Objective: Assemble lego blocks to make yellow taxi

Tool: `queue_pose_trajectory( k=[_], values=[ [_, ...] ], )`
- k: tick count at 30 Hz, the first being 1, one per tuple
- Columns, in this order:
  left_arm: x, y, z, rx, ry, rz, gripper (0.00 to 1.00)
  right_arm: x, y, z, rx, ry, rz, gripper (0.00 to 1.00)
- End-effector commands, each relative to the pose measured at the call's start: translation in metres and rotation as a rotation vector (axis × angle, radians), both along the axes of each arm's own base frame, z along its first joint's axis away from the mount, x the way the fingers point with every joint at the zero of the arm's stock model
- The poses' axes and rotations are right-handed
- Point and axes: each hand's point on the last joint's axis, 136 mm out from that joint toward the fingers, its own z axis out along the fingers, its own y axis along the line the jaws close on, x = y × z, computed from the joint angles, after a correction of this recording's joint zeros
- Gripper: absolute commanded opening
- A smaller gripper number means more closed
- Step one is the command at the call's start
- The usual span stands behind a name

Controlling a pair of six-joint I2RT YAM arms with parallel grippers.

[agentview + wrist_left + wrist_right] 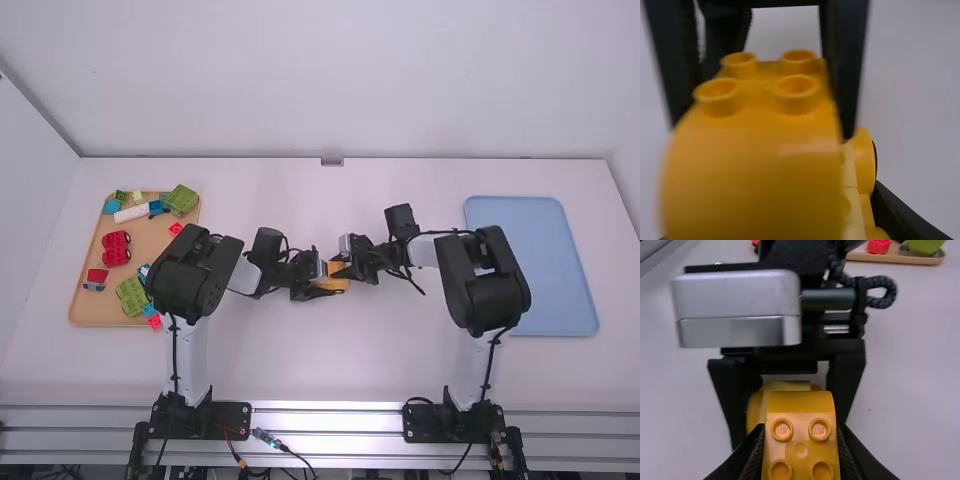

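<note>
now the left gripper (330, 284) pinches the body (856, 200), the right gripper (801, 428) the block (800, 407): joining stage, seemingly, so line up, then press!

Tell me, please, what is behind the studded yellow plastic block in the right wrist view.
Behind the block are more yellow pieces, one paler, held in the black left gripper. The block covers part of them, so any join is hidden there.

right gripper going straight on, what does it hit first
The right gripper would probably meet the left gripper, facing it across the yellow blocks; depth between is unclear.
</note>
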Motion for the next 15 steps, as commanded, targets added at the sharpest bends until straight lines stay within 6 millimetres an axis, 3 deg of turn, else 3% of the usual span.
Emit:
queue_pose_trajectory(
  k=[1, 15],
  values=[
    [-0.0095, 0.0123, -0.0318, 0.09, 0.051, 0.041, 0.02, -0.0121, 0.0055, -0.0162, -0.025, 0.103, -0.01, 0.0],
    [-0.0056, 0.0118, -0.0318, 0.1, 0.068, 0.043, 0.02, -0.0117, -0.0004, -0.0155, -0.035, 0.15, -0.017, 0.0]
  ],
)
